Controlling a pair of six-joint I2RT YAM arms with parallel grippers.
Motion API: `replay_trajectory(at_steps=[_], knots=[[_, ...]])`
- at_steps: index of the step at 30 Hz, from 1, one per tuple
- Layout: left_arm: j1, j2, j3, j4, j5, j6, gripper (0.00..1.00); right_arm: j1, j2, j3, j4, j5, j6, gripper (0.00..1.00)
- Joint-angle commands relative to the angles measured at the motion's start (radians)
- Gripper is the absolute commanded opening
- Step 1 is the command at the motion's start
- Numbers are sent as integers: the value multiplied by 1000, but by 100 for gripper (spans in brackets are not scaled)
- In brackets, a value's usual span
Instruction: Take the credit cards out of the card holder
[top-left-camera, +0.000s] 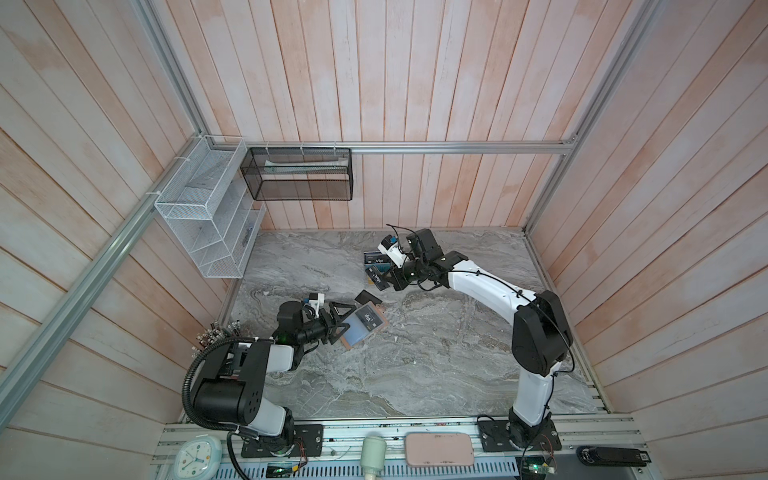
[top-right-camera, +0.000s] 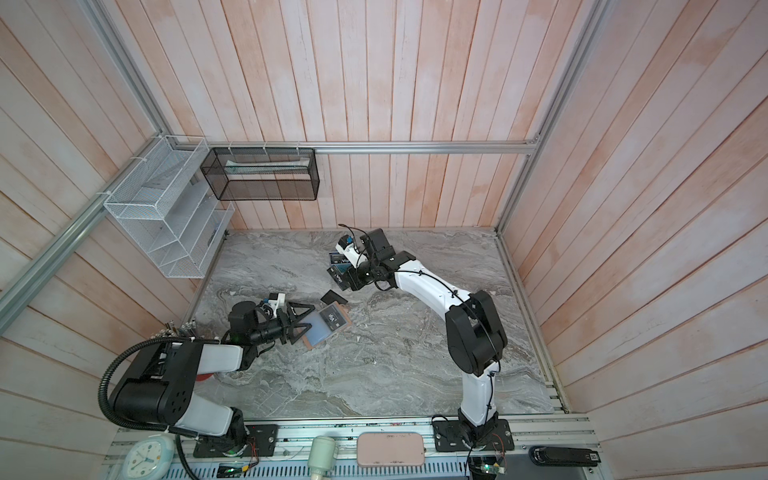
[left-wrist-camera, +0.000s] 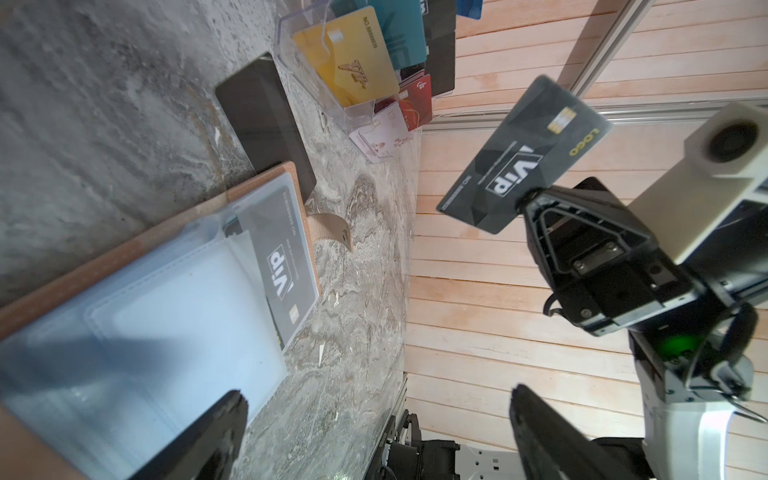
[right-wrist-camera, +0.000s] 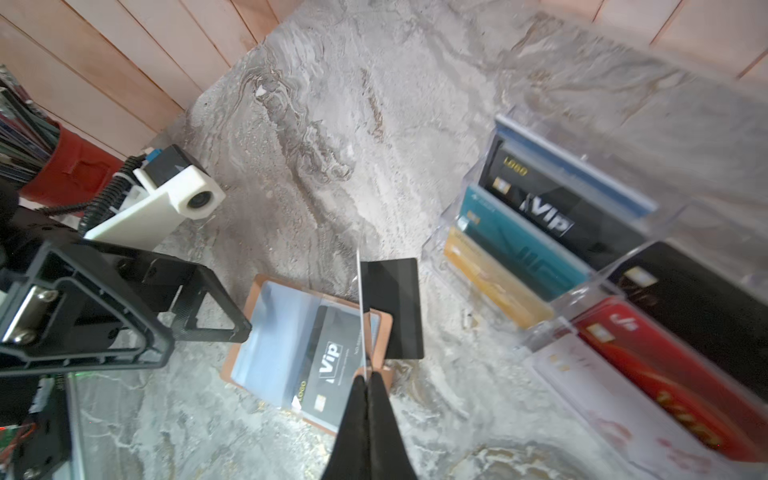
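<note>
Two panels wide, the open card holder (top-left-camera: 358, 332) lies at 9 o'clock of the counter (top-left-camera: 415, 365) centre, its long axis running 8-to-2 o'clock. Its 8 o'clock end is hidden behind the left gripper (top-left-camera: 347, 320), whose jaws are spread. At 1 o'clock the right gripper (right-wrist-camera: 366, 376) clamps a held Vip card (left-wrist-camera: 523, 153). A sleeved Vip card (top-left-camera: 369, 321) shows, and a plain black card (top-left-camera: 368, 296) touches the holder's 12 o'clock corner.

The card holder (top-left-camera: 353, 334) lies on the table (top-left-camera: 415, 365); one card (top-left-camera: 368, 296) just behind it; the rack (left-wrist-camera: 291, 54) farther back.

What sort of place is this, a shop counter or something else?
Probably a robot test booth, not a shop: a left arm and a right arm bolted to an aluminium rail, a marble-look tabletop boxed in by plank walls, and a clear rack of coloured cards.
</note>
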Motion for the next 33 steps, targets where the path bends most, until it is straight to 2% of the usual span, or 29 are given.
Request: replay_trajectory(at_steps=[1, 8, 16, 24, 33], knots=[[-7, -13, 31, -4, -6, 24, 100, -5, 49, 68, -166, 93, -171, 0], [-15, -14, 62, -16, -15, 22, 100, -21, 159, 282, -277, 243, -364, 0], [-28, 7, 87, 9, -24, 1, 100, -43, 298, 531, -383, 260, -552, 0], [-28, 67, 98, 52, -15, -10, 100, -14, 350, 566, -350, 268, -701, 0], [-28, 126, 95, 109, -8, -26, 100, -1, 404, 603, -319, 295, -792, 0]])
